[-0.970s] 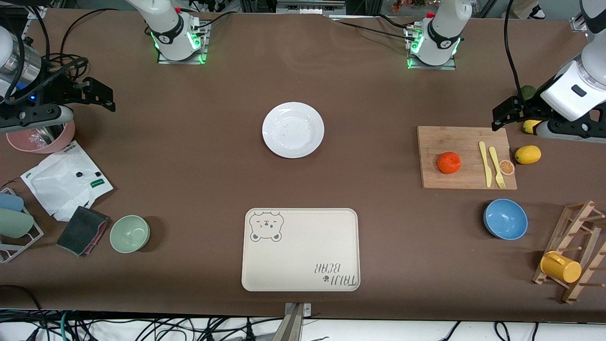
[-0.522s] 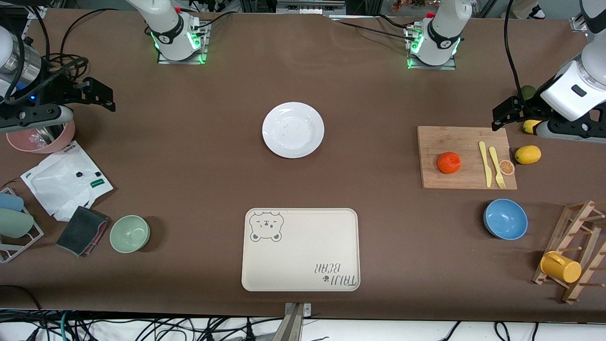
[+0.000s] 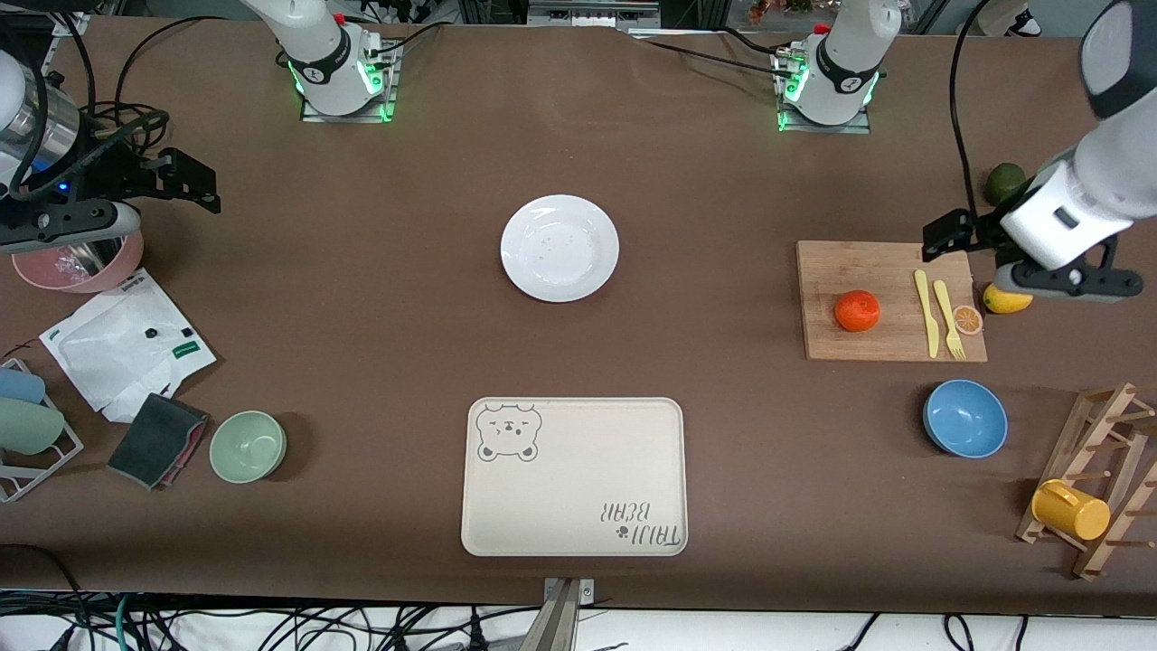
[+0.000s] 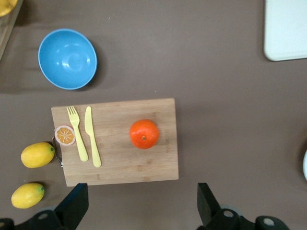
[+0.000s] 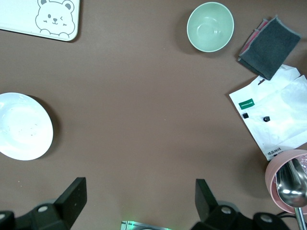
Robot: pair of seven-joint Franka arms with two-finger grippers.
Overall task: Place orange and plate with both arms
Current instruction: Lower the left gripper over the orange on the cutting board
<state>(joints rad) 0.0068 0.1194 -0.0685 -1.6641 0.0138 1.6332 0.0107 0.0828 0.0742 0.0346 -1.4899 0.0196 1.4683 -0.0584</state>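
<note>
— Since a second ago, what is changing?

— Only the left gripper (image 3: pixel 940 237) is shifting; it is now hanging over the corner of the cutting board (image 3: pixel 890 301) nearest the left arm's base, jaws spread wide and holding nothing.

— And the orange (image 3: pixel 857 310)?

— It is sitting on that board, beside the yellow knife (image 3: pixel 925 312) and fork (image 3: pixel 948 318).

— The plate (image 3: pixel 559 247)?

— It is lying mid-worktop, farther from the front camera than the bear-print tray (image 3: pixel 574 476).

— The right gripper (image 3: pixel 185 181)?

— It is waiting over the worktop near the pink bowl (image 3: pixel 79 262), jaws wide, empty.
</note>
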